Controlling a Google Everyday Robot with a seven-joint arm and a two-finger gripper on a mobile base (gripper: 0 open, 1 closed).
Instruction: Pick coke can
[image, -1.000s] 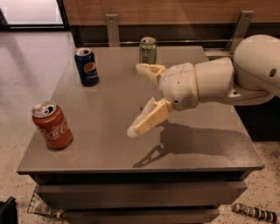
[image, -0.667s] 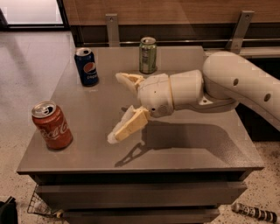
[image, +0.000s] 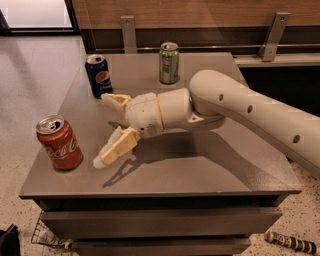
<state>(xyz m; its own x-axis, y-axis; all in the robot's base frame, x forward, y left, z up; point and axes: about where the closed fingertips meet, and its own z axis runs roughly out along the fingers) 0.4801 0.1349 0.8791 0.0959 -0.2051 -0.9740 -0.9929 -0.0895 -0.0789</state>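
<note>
We've swung the gripper (image: 109, 127) left across the table (image: 210, 170) w/ jaws spread wide & empty, so it's now near the coke can (image: 60, 143), upright at the front-left corner, not yet touching: approach nearly done, grasp next, we reckon.

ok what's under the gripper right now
Under the gripper, which is open beside the coke can without touching it: only bare table top and its shadow. The patch directly beneath the arm is hidden by it.
</note>
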